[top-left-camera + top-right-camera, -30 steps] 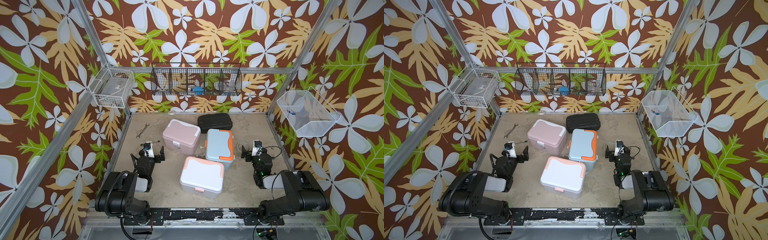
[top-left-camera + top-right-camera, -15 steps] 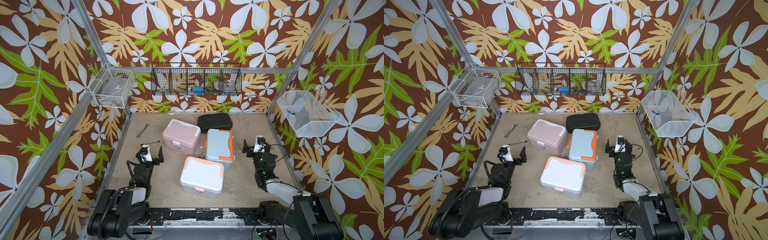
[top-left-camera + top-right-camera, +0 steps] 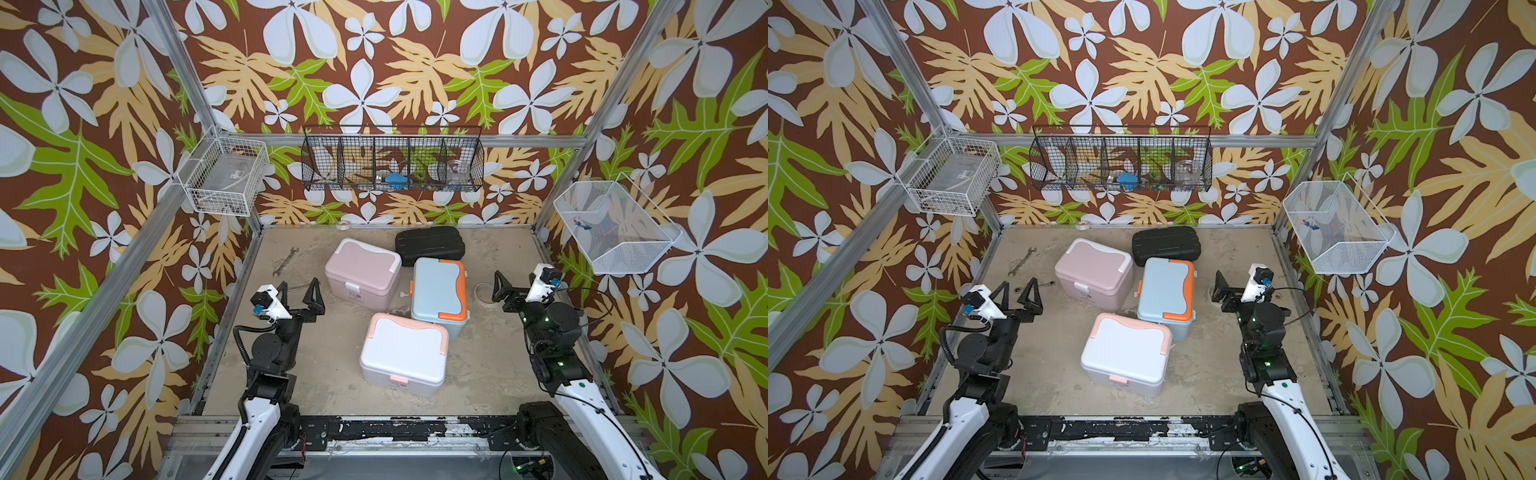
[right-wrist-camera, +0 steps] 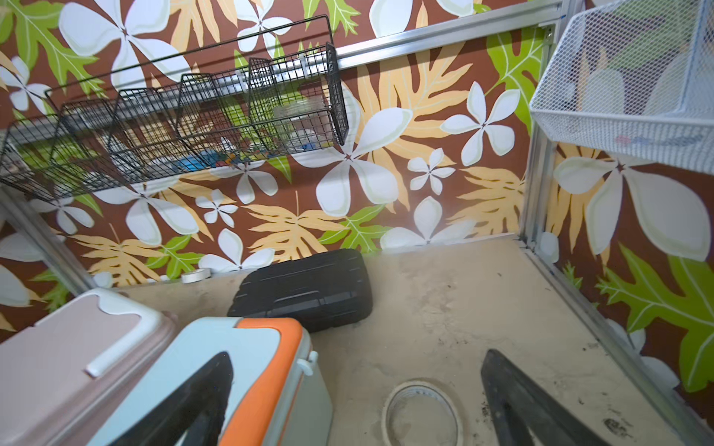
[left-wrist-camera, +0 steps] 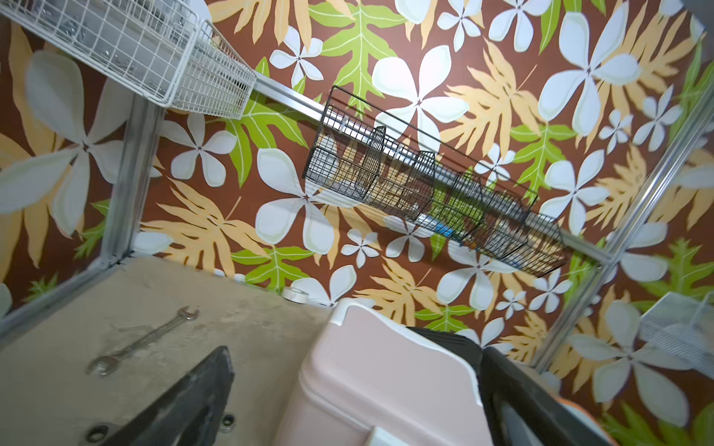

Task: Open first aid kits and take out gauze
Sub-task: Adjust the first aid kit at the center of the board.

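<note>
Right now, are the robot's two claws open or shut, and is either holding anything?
The left gripper is open, holding nothing.
The right gripper is open, holding nothing.

Inventory by kind, both top views and both wrist views agree.

First aid kits, rounded plastic lidded boxes: 3, namely one pink box with white handle, one light blue box with orange handle and one white box with peach handle. Flat black ribbed hard case: 1. Silver metal wrenches: 2. Small white tape rolls: 2, one by the back wall and one ring beside the blue box. Wall-hung baskets: 3, namely white wire basket, black mesh basket with five compartments and white fine-mesh basket.
</note>
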Controlling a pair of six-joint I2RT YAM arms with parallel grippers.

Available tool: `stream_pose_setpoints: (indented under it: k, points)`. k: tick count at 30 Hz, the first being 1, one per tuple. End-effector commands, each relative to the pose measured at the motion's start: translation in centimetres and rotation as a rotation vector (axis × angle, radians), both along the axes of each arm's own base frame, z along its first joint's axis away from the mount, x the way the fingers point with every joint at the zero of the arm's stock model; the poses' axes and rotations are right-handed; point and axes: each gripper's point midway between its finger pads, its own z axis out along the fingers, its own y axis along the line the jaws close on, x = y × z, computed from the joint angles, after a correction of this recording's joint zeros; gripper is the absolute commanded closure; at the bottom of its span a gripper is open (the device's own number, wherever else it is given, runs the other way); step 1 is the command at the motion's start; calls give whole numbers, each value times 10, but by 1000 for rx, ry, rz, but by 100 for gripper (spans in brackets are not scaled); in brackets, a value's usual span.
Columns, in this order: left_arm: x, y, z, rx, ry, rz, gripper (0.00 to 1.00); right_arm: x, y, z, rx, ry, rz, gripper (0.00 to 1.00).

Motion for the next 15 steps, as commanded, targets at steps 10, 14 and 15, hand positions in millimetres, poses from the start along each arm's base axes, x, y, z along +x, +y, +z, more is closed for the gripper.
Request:
stream_pose_setpoints:
  k: [10,14,15]
  points:
    - [-18,-59,-87,-476,563,-349,0,-32,21,-45,182,248,109,0]
    - [-29,-89,-121,-684,681,-544,0,-34,46,-50,203,302,254,0]
    - [-32,-89,-131,-695,723,-535,0,-35,51,-54,211,322,282,0]
